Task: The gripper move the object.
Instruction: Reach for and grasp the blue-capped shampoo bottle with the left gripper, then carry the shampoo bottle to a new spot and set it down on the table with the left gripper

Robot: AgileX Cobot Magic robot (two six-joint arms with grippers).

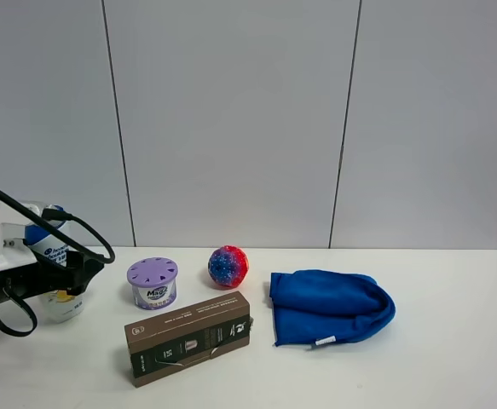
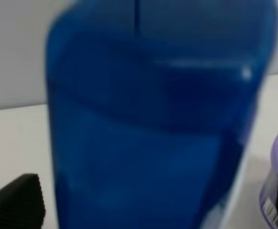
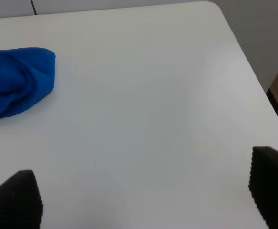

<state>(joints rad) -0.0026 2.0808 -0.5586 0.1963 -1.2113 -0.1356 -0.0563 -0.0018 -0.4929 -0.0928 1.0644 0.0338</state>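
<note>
Your L gripper (image 2: 150, 195) straddles the bottle (image 1: 54, 249) at left edge of table (image 1: 436, 366), open, likely pre-grab; R gripper (image 3: 143, 191) open, idle.

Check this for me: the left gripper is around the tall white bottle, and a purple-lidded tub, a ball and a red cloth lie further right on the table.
One thing is wrong: the cloth is blue, not red, as the exterior high view shows. The rest holds: the left gripper is around the tall white bottle, and the purple-lidded tub and the ball lie further right on the table.
</note>
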